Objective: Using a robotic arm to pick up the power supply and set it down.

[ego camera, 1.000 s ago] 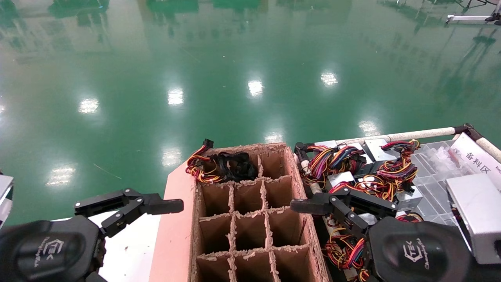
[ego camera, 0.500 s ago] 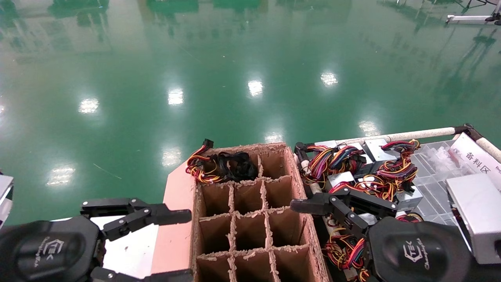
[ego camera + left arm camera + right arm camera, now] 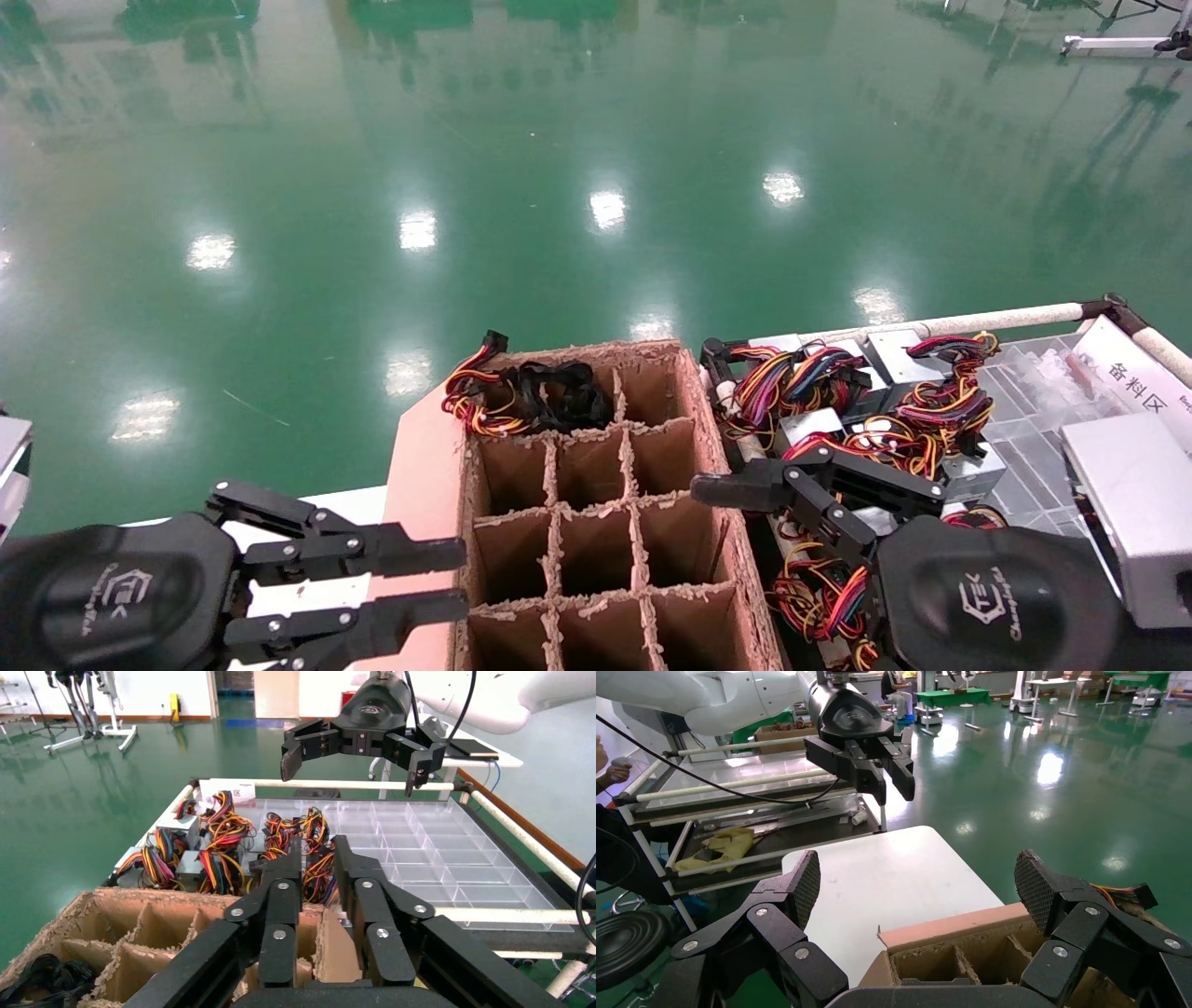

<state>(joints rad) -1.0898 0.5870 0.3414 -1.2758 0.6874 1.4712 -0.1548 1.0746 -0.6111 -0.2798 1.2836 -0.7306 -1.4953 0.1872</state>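
Several power supplies [image 3: 812, 424], small silver boxes with red, yellow and orange wire bundles, lie heaped in the tray right of the cardboard box [image 3: 715, 438]; the left wrist view shows them too [image 3: 211, 850]. Coloured wires [image 3: 470, 401] hang from the box's far-left cell beside a black cable bundle [image 3: 559, 391]. My right gripper [image 3: 745, 508] hovers wide open and empty between the box's right wall and the heap [image 3: 916, 881]. My left gripper [image 3: 456, 580] is at the box's near-left edge, open by a narrow gap, holding nothing [image 3: 318, 846].
The box is split into cells by cardboard dividers [image 3: 551, 522]. A white table [image 3: 891, 874] lies left of it. A clear compartment tray [image 3: 1024, 410] with a white rail [image 3: 978, 320], a label card [image 3: 1131, 377] and a larger silver box [image 3: 1131, 503] sit at the right.
My left gripper has closed to a narrow gap, so both fingers now show one above the other. The right gripper has not moved.
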